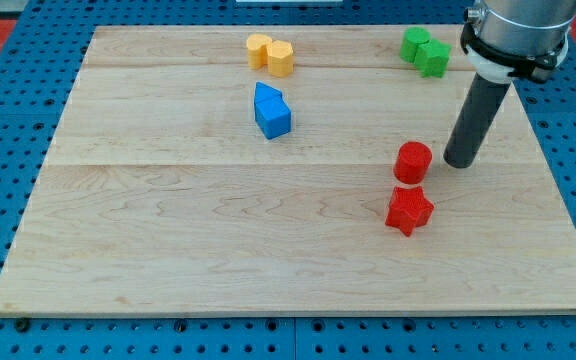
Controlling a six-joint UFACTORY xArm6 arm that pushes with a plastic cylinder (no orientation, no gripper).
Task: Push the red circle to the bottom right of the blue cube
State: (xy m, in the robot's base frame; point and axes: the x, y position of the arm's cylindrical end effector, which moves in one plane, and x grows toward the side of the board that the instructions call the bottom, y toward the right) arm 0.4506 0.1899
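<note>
the desk (218,250) is a pale wooden board of joined planks with visible grain, lying on a blue pegboard base dotted with holes; a strip of red pegboard shows at the view's top left corner. nothing on the board is a container, only loose blocks.

the red circle (413,161), a short red cylinder standing upright, sits right of the board's centre. just below it, a narrow gap apart, lies a red star block (409,210). the blue cube (274,118) is well apart to the view's left and a little higher, and a second blue block (265,97) with a pointed top touches it on its upper left side. so the red circle lies to the lower right of the blue pair, far off.

near the view's top, two yellow blocks (270,53) sit touching each other; their exact shapes are hard to make out. at the top right two green blocks (424,50) likewise touch.

there are no jaws on this arm, so i cannot tell any clenched or released state; it ends in a dark rod. my tip (460,162) rests on the board just beside the red circle, on its right, with a thin gap between them.
</note>
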